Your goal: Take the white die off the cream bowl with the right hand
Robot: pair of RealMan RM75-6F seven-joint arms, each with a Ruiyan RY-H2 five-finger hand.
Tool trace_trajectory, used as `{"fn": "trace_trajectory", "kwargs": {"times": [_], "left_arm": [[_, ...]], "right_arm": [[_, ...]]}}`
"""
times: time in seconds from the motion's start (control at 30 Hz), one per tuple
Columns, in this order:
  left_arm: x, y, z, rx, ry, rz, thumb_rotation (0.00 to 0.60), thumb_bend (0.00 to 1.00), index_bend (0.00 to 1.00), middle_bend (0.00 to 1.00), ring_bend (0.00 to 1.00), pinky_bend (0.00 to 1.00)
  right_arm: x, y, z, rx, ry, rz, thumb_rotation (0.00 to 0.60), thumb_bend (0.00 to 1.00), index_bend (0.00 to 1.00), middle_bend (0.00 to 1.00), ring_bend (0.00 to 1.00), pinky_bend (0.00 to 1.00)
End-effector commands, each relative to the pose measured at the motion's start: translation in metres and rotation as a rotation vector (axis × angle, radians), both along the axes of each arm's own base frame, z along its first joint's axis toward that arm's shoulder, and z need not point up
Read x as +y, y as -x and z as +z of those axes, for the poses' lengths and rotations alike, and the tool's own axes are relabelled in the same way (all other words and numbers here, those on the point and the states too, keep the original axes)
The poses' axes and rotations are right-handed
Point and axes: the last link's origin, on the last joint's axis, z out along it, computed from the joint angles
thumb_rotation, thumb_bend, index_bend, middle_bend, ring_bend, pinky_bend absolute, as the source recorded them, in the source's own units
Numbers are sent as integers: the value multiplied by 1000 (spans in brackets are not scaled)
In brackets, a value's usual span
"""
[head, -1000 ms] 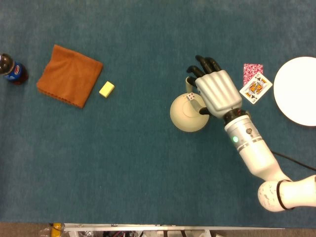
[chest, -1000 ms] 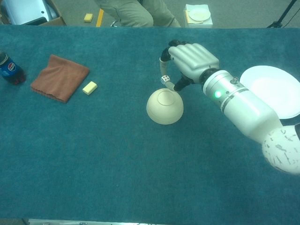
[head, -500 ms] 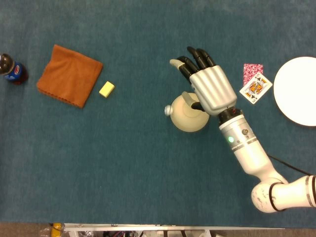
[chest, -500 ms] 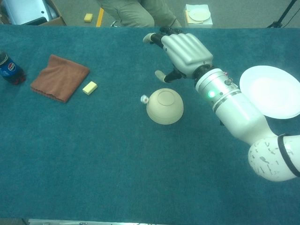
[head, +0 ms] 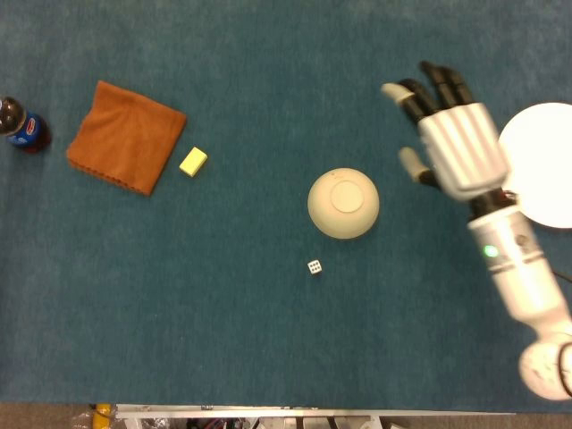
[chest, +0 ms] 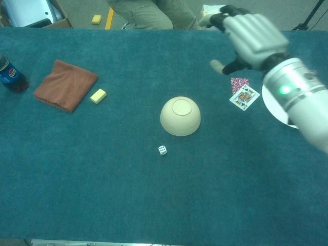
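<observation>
Head view: white die (head: 315,266) now lies on the blue table (head: 223,313), just below-left of the upturned cream bowl (head: 343,204) and apart from it; 0.5 s ago it sat against the bowl's left edge, 1 s ago on the bowl by the fingers. Right hand (head: 451,143) has pulled away to the right of the bowl, well apart from it, fingers spread and holding nothing. It now covers the playing cards. White plate (head: 541,170) is partly behind the hand and cut by the frame edge. Left hand not seen.

Chest view: die (chest: 162,149) on the table in front of the bowl (chest: 180,116), not touching. Right hand (chest: 251,36) is raised near the far table edge, fingers apart, empty. Cards (chest: 243,95) show again. Plate is mostly hidden by the forearm. Die's pips too small to read.
</observation>
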Motion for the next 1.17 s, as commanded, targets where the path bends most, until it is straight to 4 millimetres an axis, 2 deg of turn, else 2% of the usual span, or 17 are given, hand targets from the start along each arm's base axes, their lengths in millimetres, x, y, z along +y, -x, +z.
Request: {"fn": "trace_trajectory", "kwargs": {"times": [0.03,0.27,0.57,0.87,1.17], "left_arm": [[1,0,0,-1,-1,-2,600,336,62,83,27,31],[8,-2,-3,2,10,-2,600,337,62,83,27,31],[12,-3,-5,-1,15,-2,600,337,62,83,27,31],[15,-6,-10,-2,24,-5,600,337,62,83,27,31],[15,-9,-11,1,25,-13,600,336,62,83,27,31]], "right_arm": [[16,23,29,53,42,-57,600,306,181,215,58,105],[45,59,75,87,125,-155,600,306,181,215,58,105],[84,91,113,72,236,-237,600,306,181,215,58,105],[118,111,128,44,281,-304,600,306,182,215,58,105],[124,113,127,34,272,-305,600,306,185,215,58,105]]}}
